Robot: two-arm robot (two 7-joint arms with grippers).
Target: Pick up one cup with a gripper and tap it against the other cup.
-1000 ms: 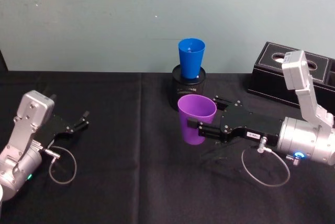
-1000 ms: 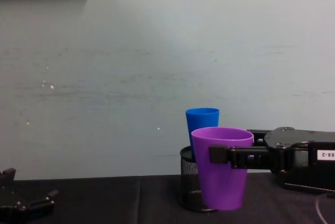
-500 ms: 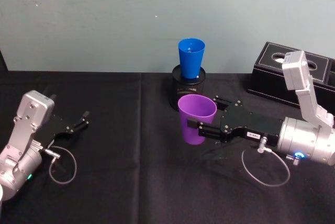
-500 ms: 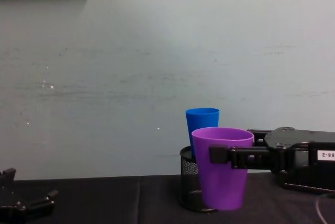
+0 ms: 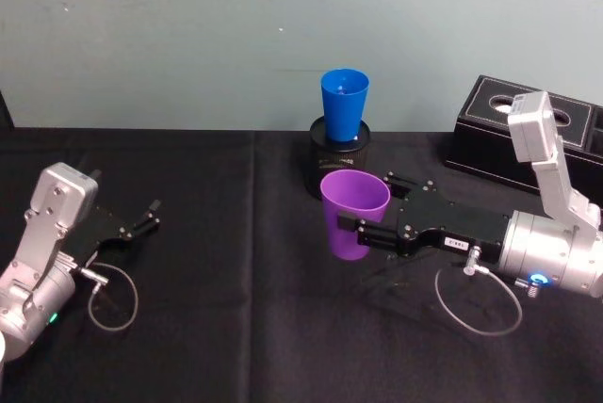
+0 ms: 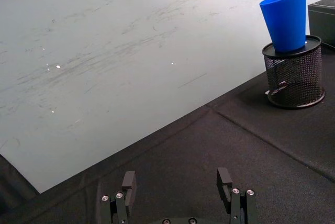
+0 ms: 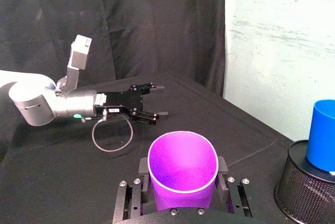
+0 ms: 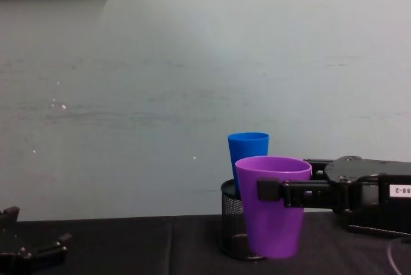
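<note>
Right gripper clamped on purple cup, one finger on each side of the cup wall just under the rim, arm coming in from the right. Cup upright, mouth up, looks held a little off the black table cloth, centre of the scene. Blue cup stands upright on top of upturned black mesh pen holder, just beyond the purple cup on the far side, close to the wall. Purple cup sits in front of the holder; the two cups are apart, not touching, blue rim higher than purple rim in chest view. Black tissue box far right, behind the right arm. Left gripper low over the cloth at near left, well apart from both cups, fingers spread wide with nothing between them. Right wrist view looks down into the purple cup's mouth, blue cup off at the edge.
</note>
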